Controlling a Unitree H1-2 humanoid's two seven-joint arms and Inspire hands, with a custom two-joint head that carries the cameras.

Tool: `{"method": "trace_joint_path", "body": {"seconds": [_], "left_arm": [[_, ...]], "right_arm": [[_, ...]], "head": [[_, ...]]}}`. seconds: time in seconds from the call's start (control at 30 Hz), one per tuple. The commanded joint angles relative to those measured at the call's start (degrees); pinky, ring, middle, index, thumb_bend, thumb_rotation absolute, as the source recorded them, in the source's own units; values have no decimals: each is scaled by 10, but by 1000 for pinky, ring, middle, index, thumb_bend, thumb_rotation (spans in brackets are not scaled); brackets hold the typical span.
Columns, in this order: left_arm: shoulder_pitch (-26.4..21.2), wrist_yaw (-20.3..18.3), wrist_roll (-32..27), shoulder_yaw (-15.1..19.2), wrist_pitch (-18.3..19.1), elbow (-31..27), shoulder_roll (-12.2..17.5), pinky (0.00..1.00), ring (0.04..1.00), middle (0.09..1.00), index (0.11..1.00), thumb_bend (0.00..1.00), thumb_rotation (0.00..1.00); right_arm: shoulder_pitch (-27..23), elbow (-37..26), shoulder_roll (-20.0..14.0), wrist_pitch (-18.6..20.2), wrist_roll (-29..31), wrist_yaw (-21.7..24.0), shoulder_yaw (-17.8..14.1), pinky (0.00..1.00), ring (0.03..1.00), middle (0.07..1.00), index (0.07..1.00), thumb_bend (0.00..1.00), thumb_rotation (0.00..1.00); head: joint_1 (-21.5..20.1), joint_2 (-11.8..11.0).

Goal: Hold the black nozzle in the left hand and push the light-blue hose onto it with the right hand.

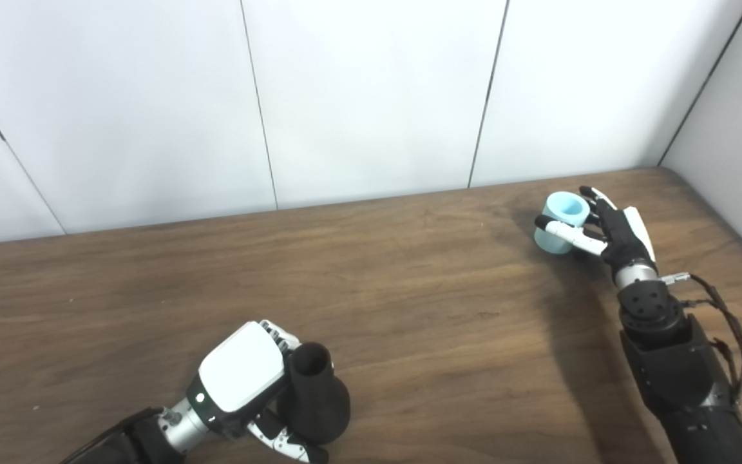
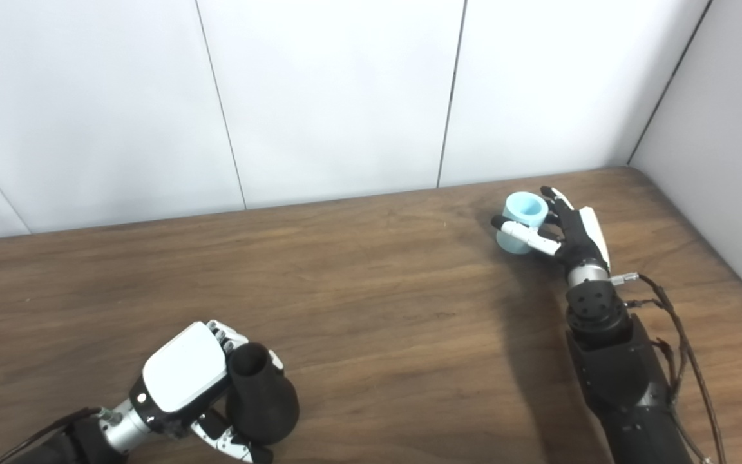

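The black nozzle (image 1: 314,394) stands upright near the table's front edge, narrow open neck up and wide base down. My left hand (image 1: 242,380) is shut on it, fingers wrapped round its neck and thumb under its base. Far off at the back right, a short light-blue hose piece (image 1: 561,222) stands on the table with its open end up. My right hand (image 1: 609,229) is open around it, thumb across its front and fingers behind it. In the right eye view the hose (image 2: 523,220) and the nozzle (image 2: 260,396) stand the same way.
The brown wooden table (image 1: 409,303) runs to white wall panels (image 1: 371,96) at the back and a wall on the right. Loose cables (image 1: 735,341) hang along my right forearm. A wide stretch of bare wood lies between the two hands.
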Motion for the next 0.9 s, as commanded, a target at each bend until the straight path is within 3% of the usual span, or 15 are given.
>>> {"method": "trace_joint_path", "body": {"seconds": [0.0, 0.27, 0.4, 0.5, 0.63, 0.7, 0.77, 0.8, 0.87], "left_arm": [[39, -49, 31, -20, 4, 13, 14, 73, 149, 227, 478, 523, 40], [46, -62, 18, -13, 3, 2, 16, 74, 144, 224, 479, 523, 40], [48, -69, 18, -10, 4, -3, 18, 79, 147, 232, 480, 523, 41], [46, -58, 25, -12, 4, 6, 17, 80, 147, 224, 476, 523, 39], [47, -64, 22, -12, 3, 0, 19, 75, 143, 225, 479, 523, 40], [48, -65, 24, -10, 4, -5, 19, 77, 144, 226, 479, 523, 40], [48, -68, 23, -9, 4, -5, 20, 78, 146, 230, 479, 523, 40], [48, -69, 21, -10, 4, -5, 20, 80, 149, 232, 479, 523, 40], [48, -70, 18, -10, 3, -4, 20, 79, 150, 233, 479, 523, 40]], "right_arm": [[-28, -4, -4, -14, -3, 3, 9, 793, 878, 887, 911, 1000, 541], [-32, 10, -2, -26, -4, 8, 26, 808, 879, 906, 912, 1000, 441], [-32, 17, 0, -41, -7, 1, 28, 753, 818, 839, 854, 982, 295], [-30, 14, -5, -30, -20, 4, 38, 700, 764, 790, 825, 957, 185], [-31, 12, -2, -17, -34, -8, 39, 641, 698, 731, 777, 956, 110], [-32, 10, 4, -16, -37, -22, 34, 598, 656, 679, 709, 926, 43], [-30, 10, 8, -24, -41, -36, 32, 542, 606, 619, 642, 866, 8], [-30, 12, 8, -33, -44, -42, 33, 505, 572, 573, 554, 662, 51], [-28, 17, 7, -52, -46, -49, 35, 456, 524, 510, 506, 563, 13]], "head": [[0, 1], [1, 3], [1, 3], [0, 3], [1, 4], [1, 5], [1, 5], [1, 5], [1, 5]]}}
